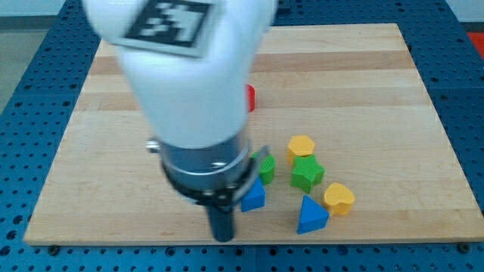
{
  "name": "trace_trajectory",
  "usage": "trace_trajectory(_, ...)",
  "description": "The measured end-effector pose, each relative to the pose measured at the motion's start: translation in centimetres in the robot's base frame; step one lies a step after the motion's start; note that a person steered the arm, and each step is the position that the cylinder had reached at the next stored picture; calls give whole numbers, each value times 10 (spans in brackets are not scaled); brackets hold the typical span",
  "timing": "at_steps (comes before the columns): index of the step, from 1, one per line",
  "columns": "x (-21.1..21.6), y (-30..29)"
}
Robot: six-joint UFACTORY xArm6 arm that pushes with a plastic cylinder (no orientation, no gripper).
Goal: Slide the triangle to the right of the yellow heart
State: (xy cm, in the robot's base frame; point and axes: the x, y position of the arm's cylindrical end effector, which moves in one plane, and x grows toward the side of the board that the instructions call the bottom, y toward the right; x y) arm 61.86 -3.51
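Observation:
The blue triangle (pixel 311 215) lies near the board's bottom edge, just below and left of the yellow heart (pixel 339 199), touching or nearly touching it. My tip (pixel 223 237) is at the bottom edge of the board, well left of the triangle. A second blue block (pixel 255 196), partly hidden by the arm, sits just up and right of my tip. The arm's white body covers much of the view's left and middle.
A green star (pixel 306 173) and a yellow hexagon (pixel 301 146) sit above the triangle. A green block (pixel 266 168) and a red block (pixel 251 97) peek out from behind the arm. The wooden board (pixel 378 91) rests on a blue perforated table.

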Motion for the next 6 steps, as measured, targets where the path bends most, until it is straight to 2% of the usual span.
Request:
trace_trajectory(3,0,16)
trace_trajectory(4,0,89)
trace_trajectory(6,0,161)
